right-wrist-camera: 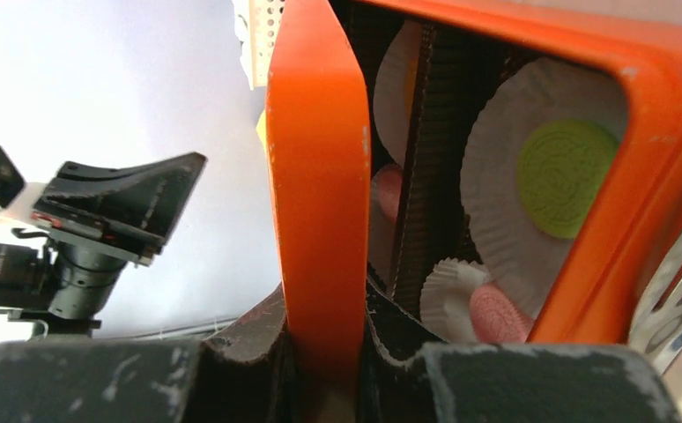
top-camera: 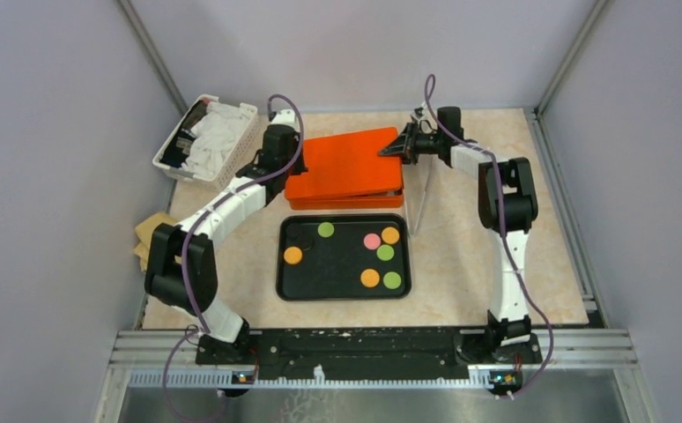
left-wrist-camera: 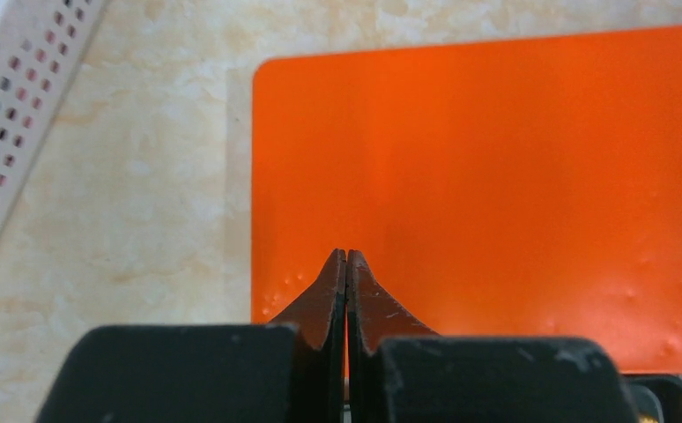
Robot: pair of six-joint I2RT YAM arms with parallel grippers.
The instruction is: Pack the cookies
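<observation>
An orange box (top-camera: 346, 172) stands behind the black tray (top-camera: 283, 282). On the tray lie several cookies, among them green (top-camera: 326, 230), orange (top-camera: 292, 256) and pink (top-camera: 372, 241) ones. My right gripper (top-camera: 393, 150) is shut on the box's orange lid (right-wrist-camera: 315, 176) at its right edge and holds it slightly raised. Through the gap in the right wrist view I see a green cookie (right-wrist-camera: 565, 176) and a pink cookie (right-wrist-camera: 499, 315) in white paper liners inside. My left gripper (left-wrist-camera: 346, 260) is shut and empty, over the lid's left part (left-wrist-camera: 496, 176).
A white perforated basket (top-camera: 205, 141) with white items stands at the back left; its wall shows in the left wrist view (left-wrist-camera: 20, 115). Brown cardboard pieces (top-camera: 151, 233) lie at the left table edge. A thin metal stand (top-camera: 421, 207) is right of the box.
</observation>
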